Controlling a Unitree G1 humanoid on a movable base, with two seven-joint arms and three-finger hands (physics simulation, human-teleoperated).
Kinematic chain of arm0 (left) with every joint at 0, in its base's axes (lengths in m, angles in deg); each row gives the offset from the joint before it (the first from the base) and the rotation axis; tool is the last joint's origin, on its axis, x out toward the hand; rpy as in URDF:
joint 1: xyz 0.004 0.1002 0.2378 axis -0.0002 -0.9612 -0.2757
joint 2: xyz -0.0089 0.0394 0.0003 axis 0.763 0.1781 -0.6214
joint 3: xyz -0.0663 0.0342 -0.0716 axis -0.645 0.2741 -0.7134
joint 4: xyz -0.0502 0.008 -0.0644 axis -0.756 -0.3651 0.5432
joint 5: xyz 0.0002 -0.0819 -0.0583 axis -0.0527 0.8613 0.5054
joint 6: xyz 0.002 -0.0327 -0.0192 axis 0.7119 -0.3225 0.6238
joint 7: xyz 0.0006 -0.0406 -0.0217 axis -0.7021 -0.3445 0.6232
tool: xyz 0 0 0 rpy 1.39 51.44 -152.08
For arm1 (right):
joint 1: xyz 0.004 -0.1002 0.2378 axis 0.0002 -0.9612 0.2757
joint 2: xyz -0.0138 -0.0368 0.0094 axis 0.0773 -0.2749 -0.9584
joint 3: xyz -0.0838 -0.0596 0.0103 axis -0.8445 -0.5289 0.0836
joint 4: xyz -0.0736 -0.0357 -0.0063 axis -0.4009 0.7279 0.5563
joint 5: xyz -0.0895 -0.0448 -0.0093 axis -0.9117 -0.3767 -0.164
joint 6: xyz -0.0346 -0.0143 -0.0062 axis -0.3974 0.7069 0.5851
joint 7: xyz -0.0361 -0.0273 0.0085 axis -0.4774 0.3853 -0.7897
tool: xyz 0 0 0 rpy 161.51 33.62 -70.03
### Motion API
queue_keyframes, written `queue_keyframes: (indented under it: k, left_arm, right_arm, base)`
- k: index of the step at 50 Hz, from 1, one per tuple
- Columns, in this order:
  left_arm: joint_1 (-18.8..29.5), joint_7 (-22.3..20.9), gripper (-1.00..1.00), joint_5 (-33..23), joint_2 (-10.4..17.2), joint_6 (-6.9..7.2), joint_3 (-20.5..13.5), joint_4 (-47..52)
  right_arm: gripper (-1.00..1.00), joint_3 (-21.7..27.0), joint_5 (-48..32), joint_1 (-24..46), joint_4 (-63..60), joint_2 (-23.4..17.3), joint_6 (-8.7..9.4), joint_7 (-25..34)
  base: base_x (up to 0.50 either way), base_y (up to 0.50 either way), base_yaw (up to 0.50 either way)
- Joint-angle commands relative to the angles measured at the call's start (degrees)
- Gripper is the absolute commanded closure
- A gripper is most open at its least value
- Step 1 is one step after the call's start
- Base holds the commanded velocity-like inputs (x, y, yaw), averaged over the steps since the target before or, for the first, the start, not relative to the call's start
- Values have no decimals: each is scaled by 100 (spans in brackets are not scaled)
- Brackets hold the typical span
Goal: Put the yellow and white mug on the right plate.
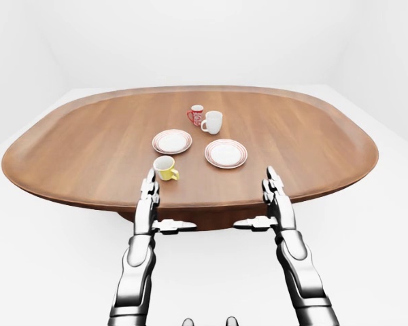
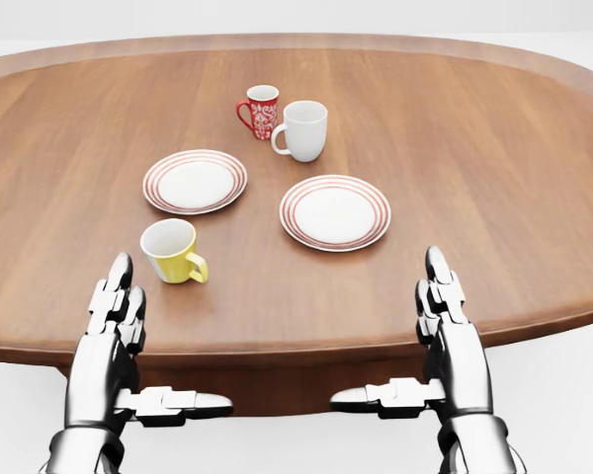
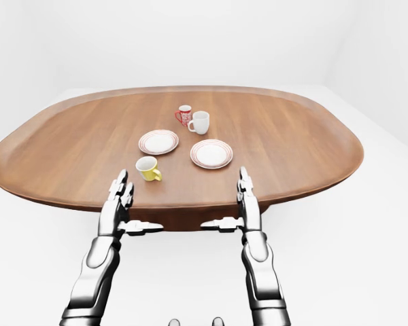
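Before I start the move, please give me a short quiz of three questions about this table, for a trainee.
1. True or false: the yellow and white mug already stands on a plate.
2. In the head view, which mug is nearest the left robot hand? A) red mug B) white mug C) yellow and white mug
3. Fill in: both plates, the left plate and the right plate, carry ____ mugs.

Key: 1 false, it stands on the table; 2 C; 3 no. The right robot hand is open too.
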Motion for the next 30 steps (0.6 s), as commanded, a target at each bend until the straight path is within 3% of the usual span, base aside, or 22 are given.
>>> queue_keyframes:
  k: [1, 2, 3, 16, 24, 30]
  left_arm:
    - [-120, -138, -100, 16, 48, 398, -64, 524]
    - [-121, -140, -100, 14, 47, 403, -65, 531]
    - [-165, -148, -100, -14, 55, 586, -59, 762]
    - [-100, -402, -100, -17, 174, 588, -387, 3087]
    - [35, -496, -100, 7, 225, 588, -564, 3684]
    - [53, -533, -100, -13, 227, 588, -583, 3748]
  right_arm:
    - [-100, 129, 78, -55, -441, -60, 445, 128]
    - [-100, 134, 74, -54, -448, -56, 453, 131]
    - [-100, 136, 17, -74, -650, -62, 624, 120]
    - [-100, 290, 65, -2, -2735, -78, 624, 145]
    - [-100, 348, 65, 33, -2947, -60, 624, 204]
    - [-100, 470, 296, 116, -3193, -83, 624, 122]
  base:
    - [0, 0, 0]
    - [0, 0, 0]
    - [0, 0, 0]
    - [0, 0, 0]
    - [0, 0, 0]
    - [0, 0, 38]
